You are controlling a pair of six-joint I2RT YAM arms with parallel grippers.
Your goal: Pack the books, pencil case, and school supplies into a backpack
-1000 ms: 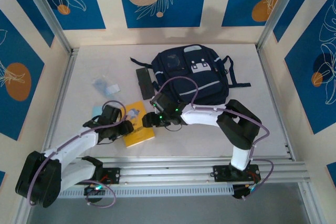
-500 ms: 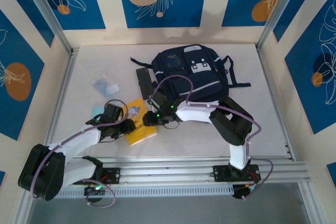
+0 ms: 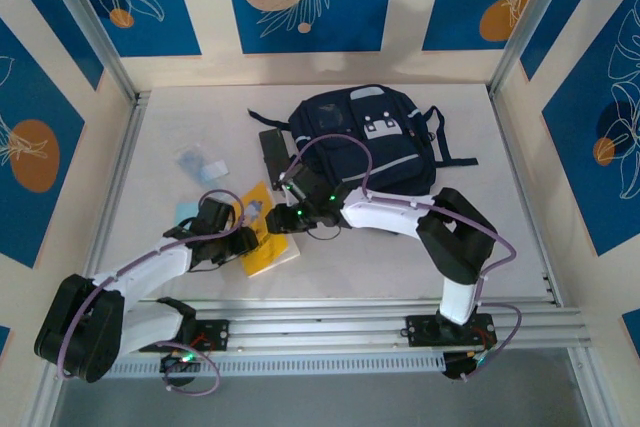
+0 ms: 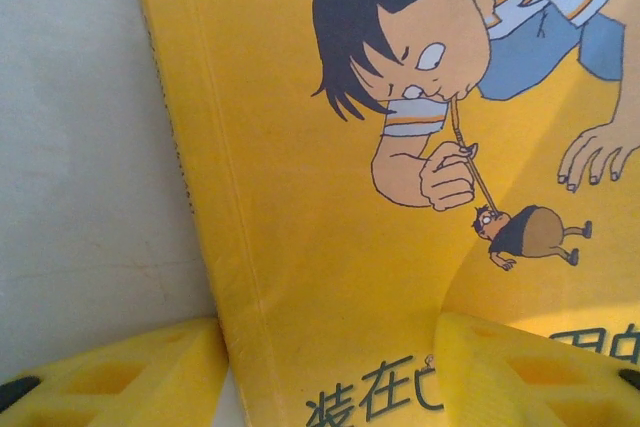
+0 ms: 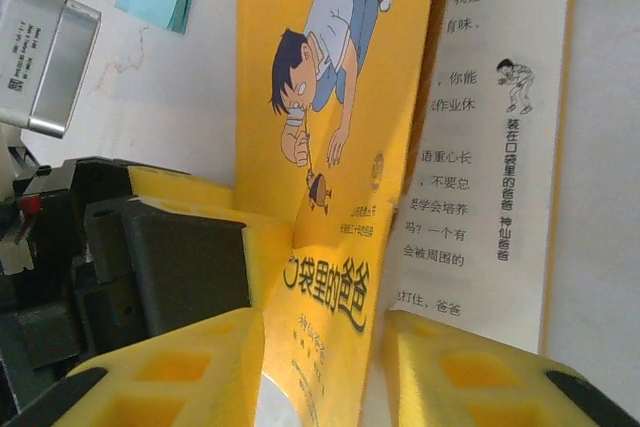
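I judge nothing is in the backpack yet. The left end effector is released over the yellow book. The right end effector straddles its cover; whether it grips, I cannot tell.

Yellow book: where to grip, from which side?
Likely the opening edge, from the right arm's side. The yellow book lies flat and thin on the table, so only a lifted edge offers purchase; there the cover is raised off the printed page, between the fingers of the right gripper. Pinching cover plus some pages should limit flopping.
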